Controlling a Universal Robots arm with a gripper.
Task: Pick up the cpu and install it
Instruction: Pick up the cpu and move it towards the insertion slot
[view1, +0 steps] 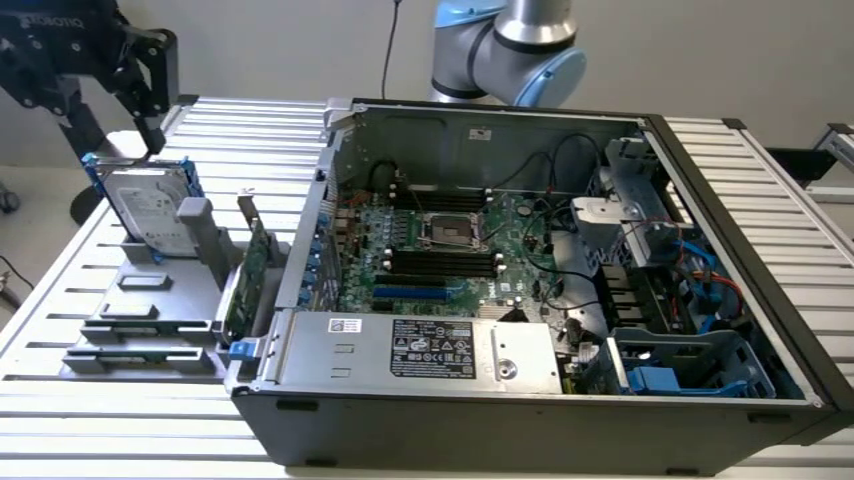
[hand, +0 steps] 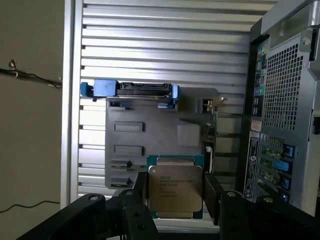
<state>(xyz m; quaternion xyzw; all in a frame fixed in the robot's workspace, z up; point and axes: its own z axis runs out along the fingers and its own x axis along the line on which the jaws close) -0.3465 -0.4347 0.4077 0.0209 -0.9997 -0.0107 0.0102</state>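
The gripper (hand: 175, 197) is clenched on the cpu (hand: 175, 191). One of its fingers (hand: 212, 196) bears on each of two opposite edges, and the part hangs in the air above the grey parts holder (hand: 130, 145). In the exterior view the gripper (view1: 144, 125) is over that holder, at the view's left end of the bench (view1: 747, 160) and well apart from the open computer case (view1: 400, 440). The grip appears to act on the thin edges only, so a jolt or a fast swing could let the part rotate or slip out between the fingers. A drop here would land it on the holder, the hard drive (view1: 140, 205) or the expansion card (view1: 247, 275). The socket (view1: 451, 232) lies deep in the case on the motherboard (view1: 521, 260), with walls and cables nearby, and a careless approach could snag the part on them. A tilted or wrongly turned part meeting the socket could damage the contacts, and the pictures do not show the orientation marks clearly enough to confirm alignment. The cpu is a thin, flat square. Its dull silver-grey metal top carries lines of small dark print too fine to read. A green substrate border shows around the metal at two opposite sides. The top faces the wrist camera and looks level, clean and undamaged.
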